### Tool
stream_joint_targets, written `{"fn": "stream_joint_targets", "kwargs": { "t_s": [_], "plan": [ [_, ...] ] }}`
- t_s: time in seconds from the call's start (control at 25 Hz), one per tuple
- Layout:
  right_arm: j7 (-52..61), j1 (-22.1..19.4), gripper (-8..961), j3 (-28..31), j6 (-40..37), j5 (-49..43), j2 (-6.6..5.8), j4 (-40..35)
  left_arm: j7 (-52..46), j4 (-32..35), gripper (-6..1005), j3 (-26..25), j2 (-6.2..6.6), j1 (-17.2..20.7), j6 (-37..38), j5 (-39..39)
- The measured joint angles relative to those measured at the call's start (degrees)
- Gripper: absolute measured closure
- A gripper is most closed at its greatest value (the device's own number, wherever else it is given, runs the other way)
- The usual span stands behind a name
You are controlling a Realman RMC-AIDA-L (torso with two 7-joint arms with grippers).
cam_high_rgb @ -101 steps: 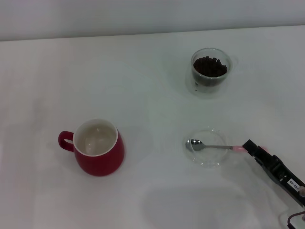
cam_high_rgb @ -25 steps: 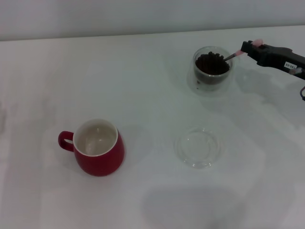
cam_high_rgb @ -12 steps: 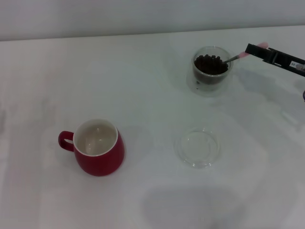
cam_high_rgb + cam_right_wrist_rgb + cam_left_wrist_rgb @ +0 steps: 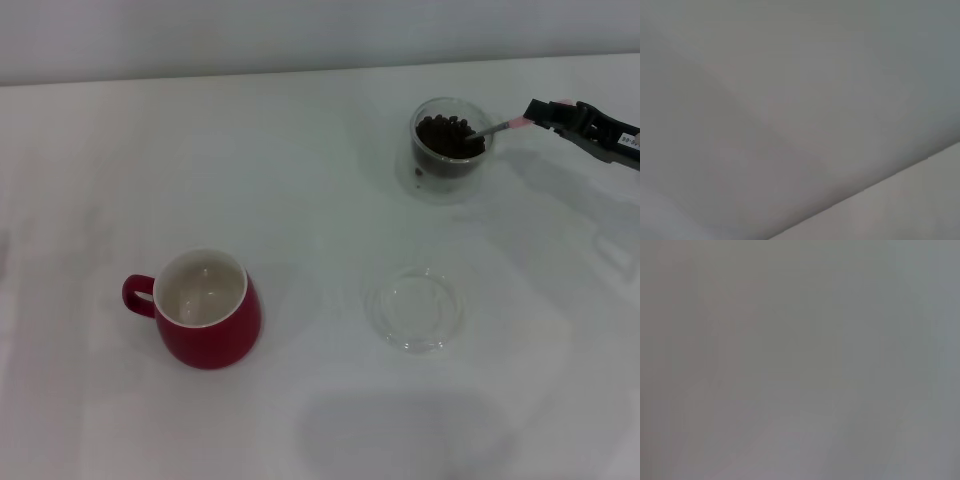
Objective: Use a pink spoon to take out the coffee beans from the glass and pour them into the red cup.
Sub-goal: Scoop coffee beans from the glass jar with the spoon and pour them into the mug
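In the head view the glass [image 4: 449,150] stands at the back right of the white table, filled with dark coffee beans [image 4: 447,136]. My right gripper [image 4: 540,110] reaches in from the right edge, shut on the pale pink handle of the pink spoon [image 4: 500,127]. The spoon's silver neck slants down over the glass rim and its bowl is buried among the beans. The red cup [image 4: 206,310] sits at the front left, white inside and empty, its handle pointing left. My left gripper is out of view.
A flat clear saucer [image 4: 415,308] lies empty between the glass and the table's front. The table [image 4: 300,180] is plain white with a wall edge along the back. Both wrist views show only blank grey surface.
Four seconds ago the spoon lay on the saucer with my right gripper at its handle. It was since lifted to the glass; over the last second the gripper has dropped slightly, tipping the bowl into the beans.
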Motion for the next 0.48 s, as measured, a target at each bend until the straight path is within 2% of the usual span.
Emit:
{"fn": "stream_joint_targets", "kwargs": {
  "t_s": [0.48],
  "plan": [
    [0.42, -0.05, 773, 0.05, -0.65, 0.18, 0.38, -0.64, 0.14, -0.08, 273, 0.0, 0.0, 0.1, 0.0, 0.0]
  ]
}}
